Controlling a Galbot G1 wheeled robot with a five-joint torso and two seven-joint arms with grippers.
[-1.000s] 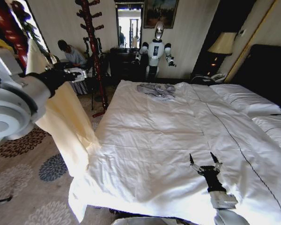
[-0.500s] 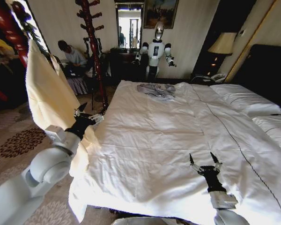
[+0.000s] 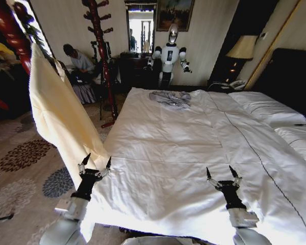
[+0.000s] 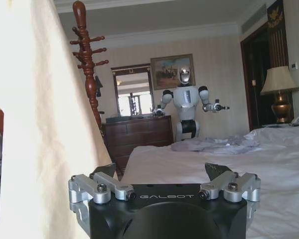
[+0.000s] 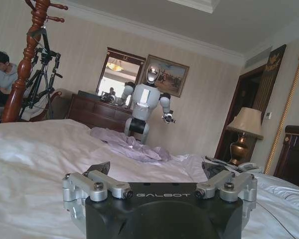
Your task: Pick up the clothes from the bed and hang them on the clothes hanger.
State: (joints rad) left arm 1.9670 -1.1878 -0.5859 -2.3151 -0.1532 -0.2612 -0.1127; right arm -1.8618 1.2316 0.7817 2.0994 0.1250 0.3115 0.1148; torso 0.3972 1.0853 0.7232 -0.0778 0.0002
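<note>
Head view: grey clothes on the bed, yellow shirt hanging at far left, hanger itself partly visible. Left hand released, low beside the cloth; right hand released over near bed. Task apparently near finished.

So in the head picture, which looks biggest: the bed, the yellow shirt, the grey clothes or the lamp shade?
1. The bed, by far.
2. The yellow shirt, hanging near the camera, which makes it look bigger.
3 and 4. The grey clothes and the lamp shade look about alike, so no ranking.
</note>
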